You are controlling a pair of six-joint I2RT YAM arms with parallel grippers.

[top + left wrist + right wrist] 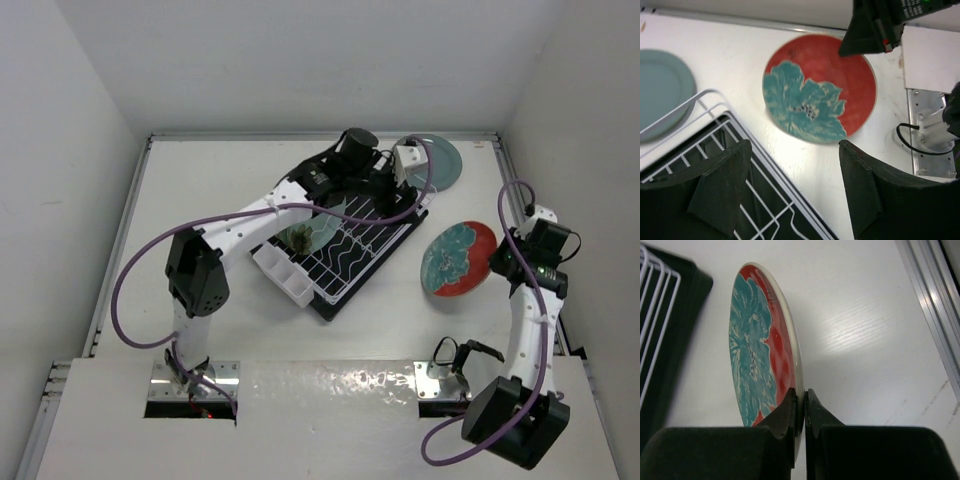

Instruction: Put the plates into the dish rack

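Nearest on the bench [330, 385], the right gripper [800, 396] is pressed together on the rim of the red plate [757, 345] with teal flowers, one finger on each face. Its wrist camera sees this plate almost edge-on, and the lowest part of the rim is hidden behind the fingers [785, 415]. From above, the plate lies to the right of the dish rack [345, 255], apart from it. It is tipped up, not flat on the bench.

The rack sits slantwise in the middle of the bench, its white cutlery box [283, 275] at the near left end. A pale green plate [312, 232] with a dark flower is in the rack. The left arm crosses over it and covers part of it, so how it stands among the wires is hard to make out.

Farther back, the left gripper [795, 150] hangs over the far right corner of the rack, its fingers [722, 185] spread wide with nothing between them. From above, the wrist and its camera hide it.

Farthest, a grey-teal plate [440, 160] lies on the bench just beyond the rack. The left wrist covers part of it from above, and the wrist view cuts it off at the left edge.
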